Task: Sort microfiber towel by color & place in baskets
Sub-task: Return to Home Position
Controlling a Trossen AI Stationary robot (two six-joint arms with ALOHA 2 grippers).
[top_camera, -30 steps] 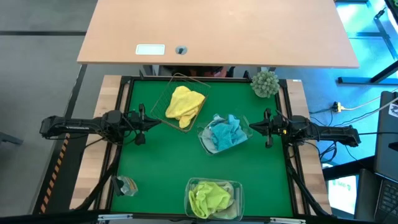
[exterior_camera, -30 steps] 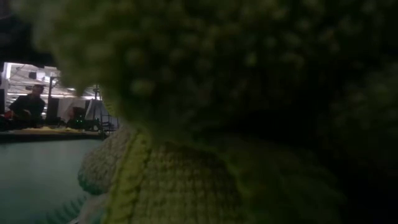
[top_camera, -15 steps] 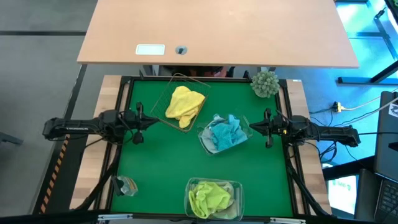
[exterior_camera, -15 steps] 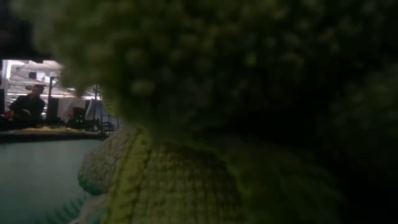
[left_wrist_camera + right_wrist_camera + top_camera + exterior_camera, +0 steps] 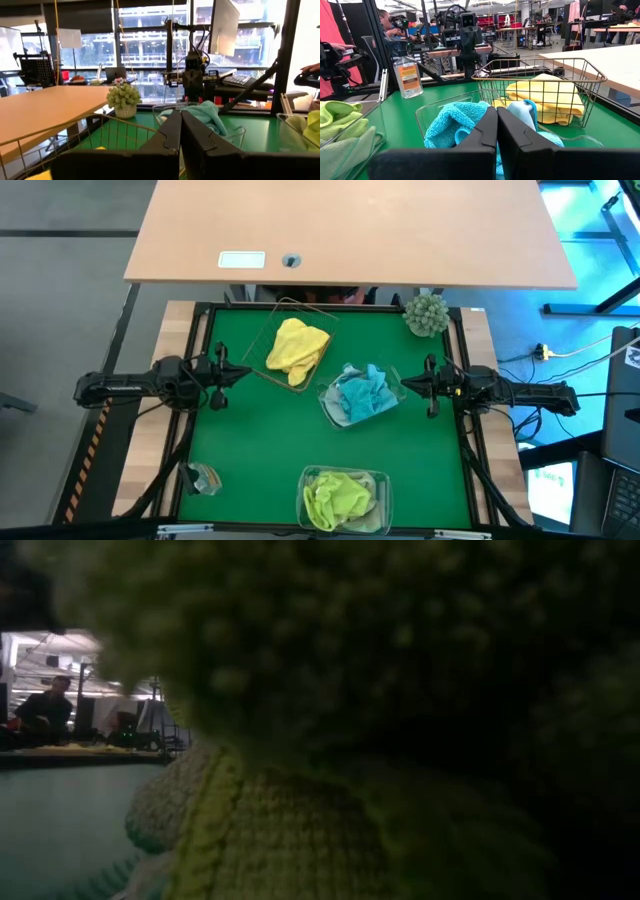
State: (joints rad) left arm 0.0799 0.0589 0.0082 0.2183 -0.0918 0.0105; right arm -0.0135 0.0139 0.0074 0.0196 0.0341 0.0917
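Observation:
A yellow microfiber towel (image 5: 296, 347) lies in the brown wire basket (image 5: 262, 352) at the far middle of the green table. Blue towels (image 5: 361, 394) fill a clear tub (image 5: 327, 406) at the centre. Lime towels (image 5: 338, 498) fill a second clear tub (image 5: 383, 484) at the near edge, and the green ball plant blocks most of the low view. My left gripper (image 5: 243, 373) is shut with nothing in it, left of the wire basket. My right gripper (image 5: 405, 385) is shut with nothing in it, just right of the blue tub. The shut fingers show in the wrist views, left (image 5: 180, 135) and right (image 5: 497, 130).
A grey-green ball plant (image 5: 427, 313) stands at the table's far right corner. A small clear bottle (image 5: 203, 477) stands near the front left. A wooden desk (image 5: 350, 230) lies beyond the far edge. People (image 5: 387, 22) are in the room behind.
My left gripper has tipped upward a little, and its fingertips have drawn slightly back toward the table's left edge, staying shut. The towels and baskets have stayed where they were.

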